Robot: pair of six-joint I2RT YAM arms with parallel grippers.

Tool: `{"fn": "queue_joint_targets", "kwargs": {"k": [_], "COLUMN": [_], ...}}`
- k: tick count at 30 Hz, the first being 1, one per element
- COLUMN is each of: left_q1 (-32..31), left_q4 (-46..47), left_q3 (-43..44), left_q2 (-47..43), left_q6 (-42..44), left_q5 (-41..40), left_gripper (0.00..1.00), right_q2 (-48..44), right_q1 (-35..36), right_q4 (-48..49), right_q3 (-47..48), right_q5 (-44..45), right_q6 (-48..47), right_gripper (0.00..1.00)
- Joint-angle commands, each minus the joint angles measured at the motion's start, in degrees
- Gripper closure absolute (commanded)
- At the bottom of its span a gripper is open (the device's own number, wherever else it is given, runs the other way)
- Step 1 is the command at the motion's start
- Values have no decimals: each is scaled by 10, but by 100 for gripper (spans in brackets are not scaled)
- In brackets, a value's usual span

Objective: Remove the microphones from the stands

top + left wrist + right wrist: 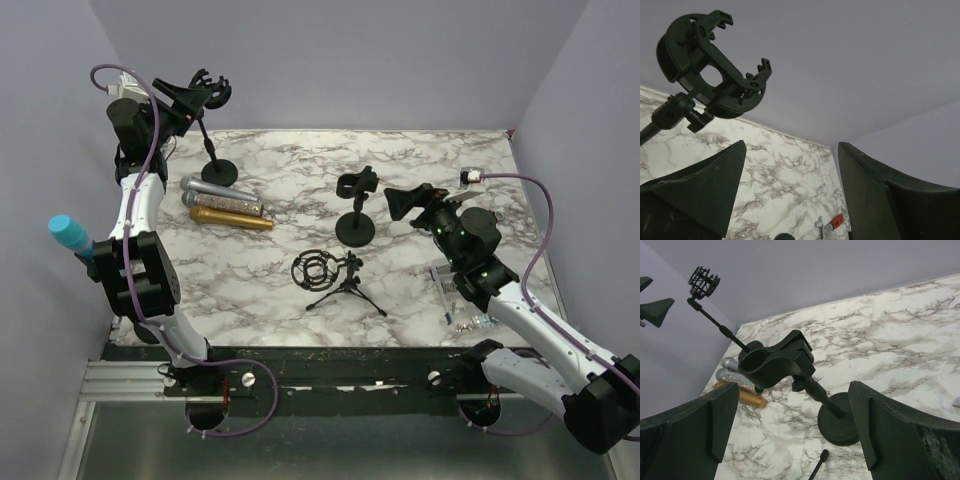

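Your left gripper (pixel 791 147) is raised at the table's ten o'clock corner. Its fingers are spread with nothing between them, just beside the shock mount (pixel 732 95) that tops the tall stand (pixel 217 172). That mount holds nothing.

At the stand base's five o'clock, three mics lie flat and side by side on the marble table (pixel 430 160). They are the silver microphone (pixel 215 186), the glittery microphone (pixel 228 203) and the gold microphone (pixel 232 217).

Near the table's middle you have the short stand (pixel 356 228), upright, with its clip (pixel 772 365) empty. At its seven o'clock sits the tripod stand (pixel 345 290); its ring cradle seems to tilt towards the table, though the view is too small to be sure.

Your right gripper (pixel 794 385) hangs at the short stand's three o'clock. Its jaws are wide apart and hold nothing, and it is near the clip but not touching it.
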Motion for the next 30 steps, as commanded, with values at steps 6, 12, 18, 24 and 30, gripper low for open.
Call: {"fn": "queue_joint_targets", "kwargs": {"k": [6,12,18,24,30], "left_q1": [30,47,49,48,46], "left_q4": [24,59,-9,-33,-24], "left_q3": [52,70,88,123,135], "left_q2": [64,116,126,152,176], "left_q6": [-26,-104,-71,-40,-34], "left_q5": [-22,-24,-66,-82,-76], "left_gripper": [27,34,35,33,36], "right_q2": [4,22,36,58,73], "right_q1": [2,3,3,3,2], "right_q4": [11,14,18,22,23], "right_q3": [-6,-4,-4,-1,2], "right_q5": [21,18,20,17,20], "right_q6": [-17,-17,-18,-17,-19], "right_gripper": [0,0,0,0,0]}}
